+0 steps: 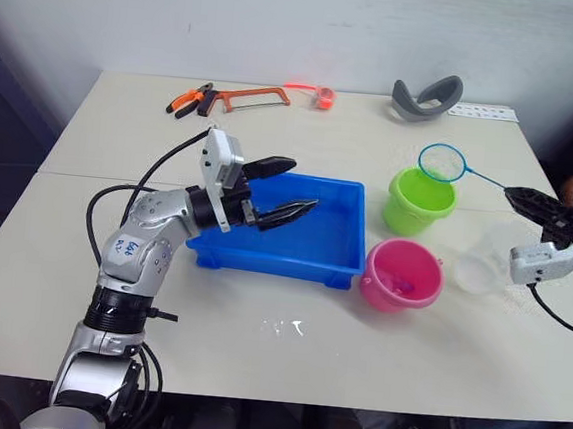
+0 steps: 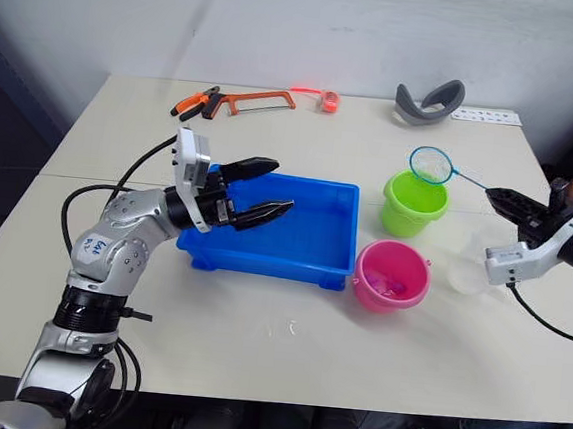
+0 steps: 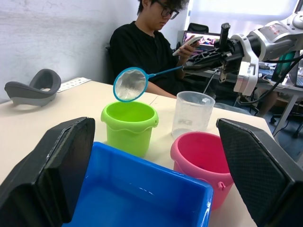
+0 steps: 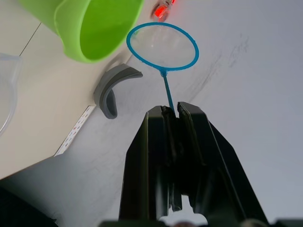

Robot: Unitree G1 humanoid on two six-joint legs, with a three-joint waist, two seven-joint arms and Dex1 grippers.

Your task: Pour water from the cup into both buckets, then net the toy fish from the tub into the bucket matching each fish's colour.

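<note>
Nearest to me is the left gripper [image 1: 279, 188], its two black fingers spread wide with nothing between them, hanging over the left end of the blue tub [image 1: 314, 245]. On that arm's grey shell I can see a small white sticker with blue handwriting — I cannot read it. The tub sits in the middle of the tabletop [image 1: 255, 342]; in the left wrist view its floor looks wet, and I can make out no fish in it from here.

Just beside the tub's right end stands the pink bucket [image 1: 402, 275], with small magenta shapes in its bottom — likely fish, too small to be sure. The green bucket [image 1: 418, 200] stands behind it, towards the far edge. The clear cup [image 1: 486, 260] stands upright to the right of the pink bucket, near the right edge.

My right gripper [image 1: 517, 196] is clamped on the thin handle of the net [image 1: 442, 163], and the blue hoop hangs over the far rim of the green bucket.

Along the far edge lie a hacksaw [image 1: 252, 96], orange-handled pliers [image 1: 189, 100], a grey curved piece [image 1: 427, 96] and a white printed strip [image 1: 482, 112] whose writing is too small to read.

A person [image 3: 147, 42] in black sits beyond the table, looking at a phone.
</note>
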